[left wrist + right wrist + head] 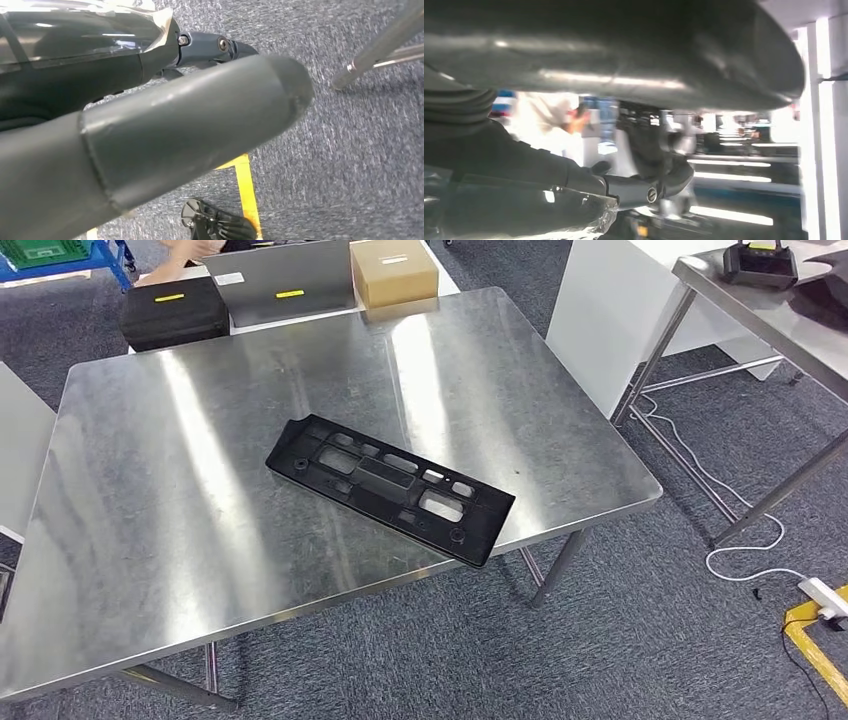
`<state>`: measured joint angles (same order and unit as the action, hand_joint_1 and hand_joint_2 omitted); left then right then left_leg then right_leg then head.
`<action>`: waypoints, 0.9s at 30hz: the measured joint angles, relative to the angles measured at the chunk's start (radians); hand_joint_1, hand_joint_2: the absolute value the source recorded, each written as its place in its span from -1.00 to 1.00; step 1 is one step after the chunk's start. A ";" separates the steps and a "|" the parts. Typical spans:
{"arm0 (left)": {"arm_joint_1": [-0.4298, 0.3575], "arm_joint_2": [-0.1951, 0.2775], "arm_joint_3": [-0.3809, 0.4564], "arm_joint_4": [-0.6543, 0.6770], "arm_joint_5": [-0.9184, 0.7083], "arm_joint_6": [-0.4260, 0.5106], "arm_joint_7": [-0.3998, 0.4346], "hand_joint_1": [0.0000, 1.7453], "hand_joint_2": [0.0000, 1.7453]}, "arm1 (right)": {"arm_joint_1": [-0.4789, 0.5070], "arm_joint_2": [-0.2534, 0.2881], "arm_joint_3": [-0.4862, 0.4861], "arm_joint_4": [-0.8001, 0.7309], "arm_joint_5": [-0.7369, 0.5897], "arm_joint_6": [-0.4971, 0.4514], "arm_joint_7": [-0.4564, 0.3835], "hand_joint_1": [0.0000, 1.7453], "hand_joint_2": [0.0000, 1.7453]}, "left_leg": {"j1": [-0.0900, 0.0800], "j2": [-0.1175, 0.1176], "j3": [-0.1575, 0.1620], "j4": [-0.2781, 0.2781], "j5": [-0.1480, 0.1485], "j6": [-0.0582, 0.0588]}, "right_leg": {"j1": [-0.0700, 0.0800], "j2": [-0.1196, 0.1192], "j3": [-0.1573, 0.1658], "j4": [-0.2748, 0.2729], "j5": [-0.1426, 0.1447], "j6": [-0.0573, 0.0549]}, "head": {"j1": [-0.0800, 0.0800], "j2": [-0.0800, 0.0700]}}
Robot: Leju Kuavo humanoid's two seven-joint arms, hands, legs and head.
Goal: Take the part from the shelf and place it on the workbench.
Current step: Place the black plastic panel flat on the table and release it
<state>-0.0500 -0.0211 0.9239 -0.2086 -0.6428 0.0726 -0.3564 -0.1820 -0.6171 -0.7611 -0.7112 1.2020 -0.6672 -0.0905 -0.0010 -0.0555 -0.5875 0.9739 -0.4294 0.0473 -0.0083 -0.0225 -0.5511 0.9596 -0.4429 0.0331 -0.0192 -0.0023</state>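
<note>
Black slotted part [390,488] lies flat, diagonal on steel workbench [200,540]

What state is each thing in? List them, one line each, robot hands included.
black part: lying flat on the workbench, near its front edge, nothing touching it.
workbench: steel top, carrying the part.
cardboard box: closed, on the table behind.
black case: closed, beside the box.
left robot hand: hanging over the carpet; it holds nothing that I can see.
right robot hand: blurred; grip cannot be told.
</note>
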 joint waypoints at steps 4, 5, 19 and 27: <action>-0.002 0.003 0.014 -0.001 0.002 0.000 0.012 -1.00 -1.00 | 0.053 0.097 -0.175 -0.041 0.015 0.000 -0.042 -1.00 -1.00 | 0.001 0.007 0.003 0.000 -0.002 -0.002 | -0.001 0.007 -0.001 0.000 0.000 -0.001 | 0.001 0.000; -0.003 0.002 0.017 -0.001 0.003 0.000 0.014 -1.00 -1.00 | 0.061 0.125 -0.205 -0.041 0.006 0.000 -0.051 -1.00 -1.00 | 0.001 0.008 0.003 0.000 -0.002 -0.002 | -0.001 0.007 -0.001 0.000 -0.001 -0.001 | 0.001 0.000; -0.015 -0.068 0.024 -0.001 -0.082 0.124 0.011 -1.00 -1.00 | 0.074 0.433 -0.391 0.283 -0.101 0.126 -0.105 -1.00 -1.00 | 0.001 0.018 0.009 0.000 -0.003 -0.003 | -0.001 0.016 0.002 0.000 0.000 -0.001 | 0.001 0.000; -0.016 -0.159 -0.002 0.007 -0.108 0.199 -0.006 -1.00 -1.00 | 0.074 0.565 -0.410 0.428 -0.117 0.224 -0.133 -1.00 0.50 | 0.000 0.019 0.009 0.000 -0.003 -0.003 | -0.002 0.016 0.002 0.000 0.000 -0.001 | 0.001 0.000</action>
<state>-0.0659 -0.1805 0.9217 -0.2015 -0.7509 0.2715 -0.3628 -0.1084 -0.0521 -1.1709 -0.2834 1.0853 -0.4434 -0.2235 -0.0013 -0.0367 -0.5789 0.9737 -0.4321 0.0447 -0.0099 -0.0063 -0.5490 0.9597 -0.4434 0.0320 -0.0178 -0.0024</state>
